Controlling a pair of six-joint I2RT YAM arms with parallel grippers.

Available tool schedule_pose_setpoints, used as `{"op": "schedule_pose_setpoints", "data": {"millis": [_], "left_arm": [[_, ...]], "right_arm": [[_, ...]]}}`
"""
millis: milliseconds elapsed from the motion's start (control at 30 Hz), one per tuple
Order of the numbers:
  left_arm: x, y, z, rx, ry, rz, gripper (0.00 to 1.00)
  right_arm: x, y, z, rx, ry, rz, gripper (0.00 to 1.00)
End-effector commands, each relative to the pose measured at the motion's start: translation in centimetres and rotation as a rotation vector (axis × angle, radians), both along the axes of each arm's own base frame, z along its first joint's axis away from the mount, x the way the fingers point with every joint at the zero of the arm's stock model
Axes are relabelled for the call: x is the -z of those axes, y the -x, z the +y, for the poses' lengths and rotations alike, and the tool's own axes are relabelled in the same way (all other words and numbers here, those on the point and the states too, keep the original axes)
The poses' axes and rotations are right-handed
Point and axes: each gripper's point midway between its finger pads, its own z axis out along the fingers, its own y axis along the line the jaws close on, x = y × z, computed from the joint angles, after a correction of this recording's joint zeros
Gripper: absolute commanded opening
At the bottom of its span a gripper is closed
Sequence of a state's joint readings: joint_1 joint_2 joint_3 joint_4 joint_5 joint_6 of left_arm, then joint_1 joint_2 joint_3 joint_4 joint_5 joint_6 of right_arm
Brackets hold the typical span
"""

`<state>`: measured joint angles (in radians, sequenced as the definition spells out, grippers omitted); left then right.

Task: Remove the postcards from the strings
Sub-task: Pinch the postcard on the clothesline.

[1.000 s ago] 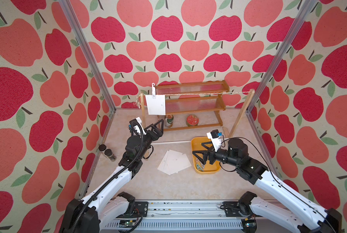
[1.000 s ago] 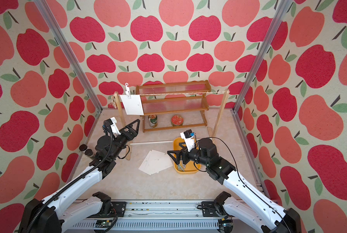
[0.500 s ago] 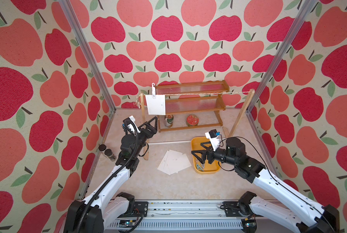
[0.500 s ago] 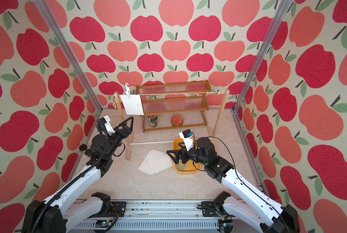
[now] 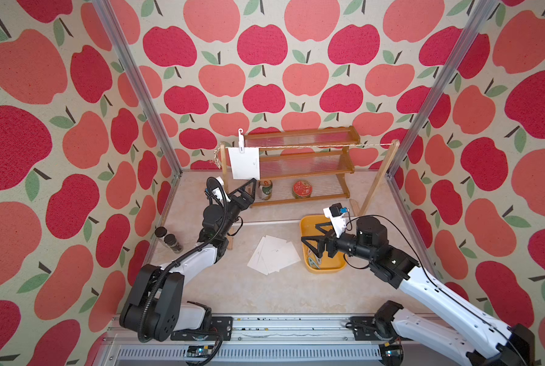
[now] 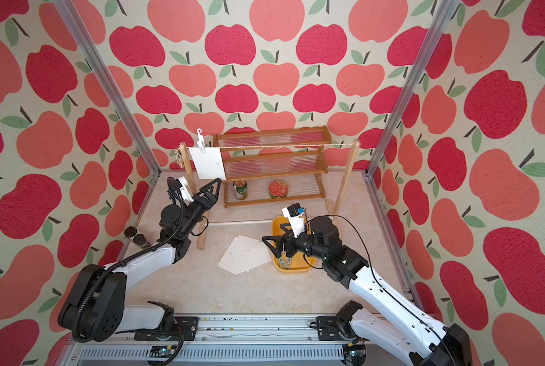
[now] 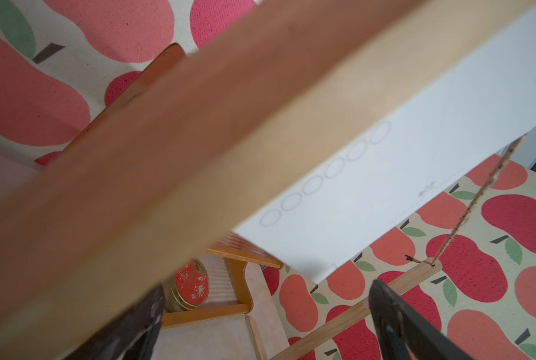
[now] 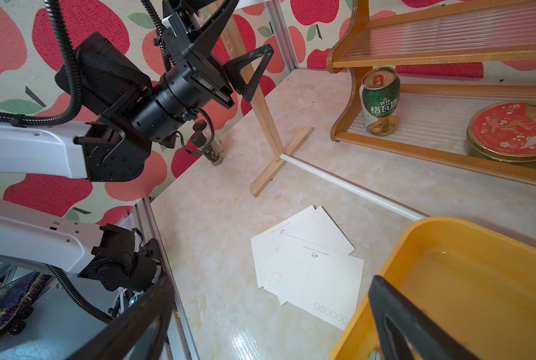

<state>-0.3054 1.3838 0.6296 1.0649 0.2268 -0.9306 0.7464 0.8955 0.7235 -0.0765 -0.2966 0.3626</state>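
one postcard (image 5: 244, 163) still on the string (image 5: 312, 146), at the left-post end, pinned near its top edge by a white clothespin (image 5: 240, 141), rest of the string bare. card hangs straight down from the line, flat face toward the arms. left tool (image 5: 247, 187) is just below the card's lower edge, pointing up at it, jaws wide apart and empty. in the left wrist view the card's lower corner shows above the gap between the jaws. left arm is clearly the nearer one. in the way: wooden post (image 5: 223, 161) right beside the card and close to the tool, big and blurred in the wrist view. shelf (image 5: 303, 158) with a can (image 5: 265, 190) and a tin (image 5: 302, 189) close behind. right tool (image 5: 311, 236) well apart, over the yellow bin (image 5: 303, 221), jaws apart, empty. other postcards (image 5: 274, 253) lie overlapped on the desk (image 5: 265, 294) between the arms, looks like three. likely next: go up onto the card or pin, mind the post
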Motion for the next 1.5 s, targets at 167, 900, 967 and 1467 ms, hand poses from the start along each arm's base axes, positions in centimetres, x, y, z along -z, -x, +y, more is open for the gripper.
{"op": "schedule_pose_setpoints", "data": {"millis": [167, 900, 967, 1467], "left_arm": [[-5.3, 1.6, -1.4, 0.088, 0.061, -0.223, 0.91], [-6.7, 6.0, -1.0, 0.062, 0.040, -0.260, 0.35], [-6.8, 6.3, -0.8, 0.057, 0.038, -0.263, 0.30], [-6.6, 5.9, 0.0, 0.028, -0.005, -0.180, 0.00]], "right_arm": [[-1.2, 0.2, 0.0, -0.009, -0.012, -0.040, 0.99], [-0.1, 0.0, 0.6, -0.016, -0.021, -0.012, 0.99], [0.0, 0.0, 0.7, -0.018, -0.022, -0.008, 0.99], [-7.1, 0.2, 3.1, -0.126, -0.038, -0.111, 0.99]]}}
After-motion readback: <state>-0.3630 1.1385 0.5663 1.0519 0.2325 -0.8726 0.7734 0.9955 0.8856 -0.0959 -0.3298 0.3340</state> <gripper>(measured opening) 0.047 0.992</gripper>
